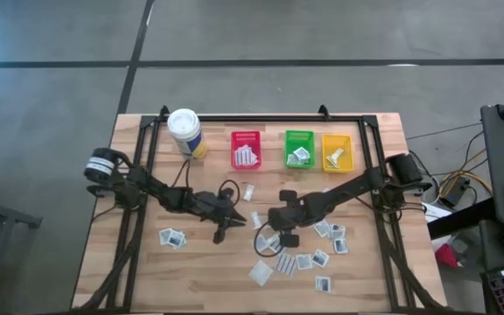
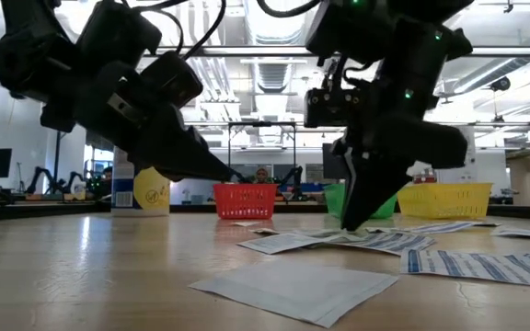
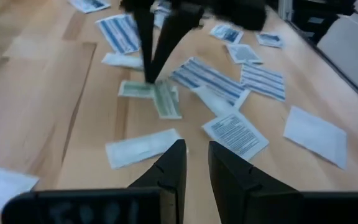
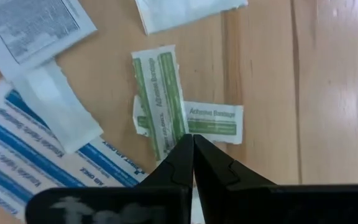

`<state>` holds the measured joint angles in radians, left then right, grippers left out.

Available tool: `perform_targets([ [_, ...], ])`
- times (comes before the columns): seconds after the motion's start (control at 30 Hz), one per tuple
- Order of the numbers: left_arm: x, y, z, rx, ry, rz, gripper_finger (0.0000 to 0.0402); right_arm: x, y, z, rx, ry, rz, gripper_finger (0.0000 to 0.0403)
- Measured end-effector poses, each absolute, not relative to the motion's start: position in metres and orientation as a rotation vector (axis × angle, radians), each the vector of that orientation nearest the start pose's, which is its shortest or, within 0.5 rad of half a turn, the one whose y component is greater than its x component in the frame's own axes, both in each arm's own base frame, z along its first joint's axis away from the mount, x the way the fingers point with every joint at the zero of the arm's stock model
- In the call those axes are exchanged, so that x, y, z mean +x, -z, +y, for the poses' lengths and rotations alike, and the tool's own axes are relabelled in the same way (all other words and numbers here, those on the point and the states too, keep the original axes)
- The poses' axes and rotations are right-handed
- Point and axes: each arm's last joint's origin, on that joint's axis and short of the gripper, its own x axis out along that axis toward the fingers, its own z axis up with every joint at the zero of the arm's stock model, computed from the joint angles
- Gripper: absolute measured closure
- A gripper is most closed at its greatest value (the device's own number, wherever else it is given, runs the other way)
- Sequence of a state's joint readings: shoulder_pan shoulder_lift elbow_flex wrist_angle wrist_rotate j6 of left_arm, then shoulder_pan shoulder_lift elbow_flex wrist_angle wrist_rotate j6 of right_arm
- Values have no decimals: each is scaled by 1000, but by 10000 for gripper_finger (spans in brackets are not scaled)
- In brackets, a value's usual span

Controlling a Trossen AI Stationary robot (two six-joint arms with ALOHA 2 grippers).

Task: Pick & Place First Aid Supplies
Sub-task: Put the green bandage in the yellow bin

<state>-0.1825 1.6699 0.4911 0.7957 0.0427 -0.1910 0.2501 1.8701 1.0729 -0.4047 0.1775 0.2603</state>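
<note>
Right gripper [image 4: 193, 149] lowered at the middle of the wooden table [image 1: 147, 271], fingers pressed together with tips meeting at the edge of two overlapping green-printed adhesive bandage packets [image 4: 166, 109]; whether paper is pinched between them cannot be told. Left gripper [image 3: 196, 163] just left of it, near the table's centre, hovering low with fingers slightly parted and nothing between them. Scattered around and to the right of the right gripper, many flat white packets [image 1: 322, 258], some with blue stripes, a plain white square one [image 1: 262, 272] near the front edge, another pair [image 1: 171, 236] lying apart on the left. Along the far side, a red bin [image 1: 246, 150], green bin [image 1: 300, 149] and yellow bin [image 1: 337, 151], each holding a few packets, with a white canister [image 1: 185, 132] left of the red one.
</note>
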Motion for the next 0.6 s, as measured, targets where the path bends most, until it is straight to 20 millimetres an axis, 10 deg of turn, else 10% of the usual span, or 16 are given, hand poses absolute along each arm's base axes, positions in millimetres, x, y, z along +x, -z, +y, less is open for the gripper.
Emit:
perform_targets([
  [0.6,310,-112,-58,-116,232,431,337,356,-112,84,104,117,1066,394],
])
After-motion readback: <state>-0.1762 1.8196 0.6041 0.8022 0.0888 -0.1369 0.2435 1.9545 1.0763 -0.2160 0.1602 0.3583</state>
